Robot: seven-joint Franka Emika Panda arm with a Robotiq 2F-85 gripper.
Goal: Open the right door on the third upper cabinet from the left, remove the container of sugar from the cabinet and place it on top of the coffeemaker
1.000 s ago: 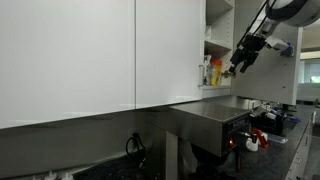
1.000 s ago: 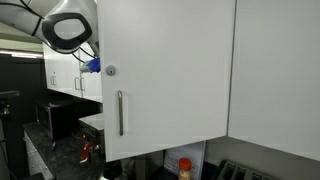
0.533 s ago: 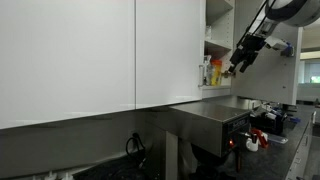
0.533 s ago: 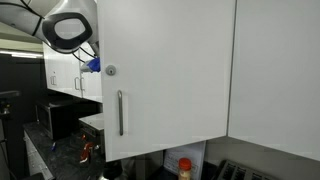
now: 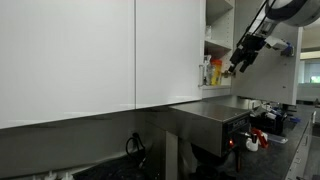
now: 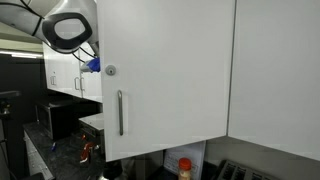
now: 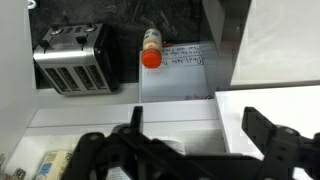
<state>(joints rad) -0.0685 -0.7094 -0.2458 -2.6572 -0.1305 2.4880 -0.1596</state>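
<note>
In an exterior view the third upper cabinet (image 5: pixel 221 45) stands open, with slim yellow and red bottles (image 5: pixel 211 72) on its shelf. My gripper (image 5: pixel 240 62) hangs just outside that opening, jaws open and holding nothing. The right door (image 6: pixel 165 80) fills the foreground, swung out, with its silver bar handle (image 6: pixel 120 112) near its left edge. It hides the gripper there. In the wrist view my gripper (image 7: pixel 200 132) spreads wide over a white shelf (image 7: pixel 150 112). A whitish round shape, apparently the container of sugar (image 7: pixel 168 146), shows partly behind the fingers. The steel coffeemaker (image 5: pixel 215 115) sits below the cabinet.
A silver toaster (image 7: pixel 70 58) and an orange-capped bottle (image 7: pixel 150 50) stand on the dark counter beside the coffeemaker's flat top (image 7: pixel 178 82). Closed white cabinet fronts (image 5: pixel 90 55) run along the wall. The robot arm (image 6: pixel 68 30) reaches in from behind the door.
</note>
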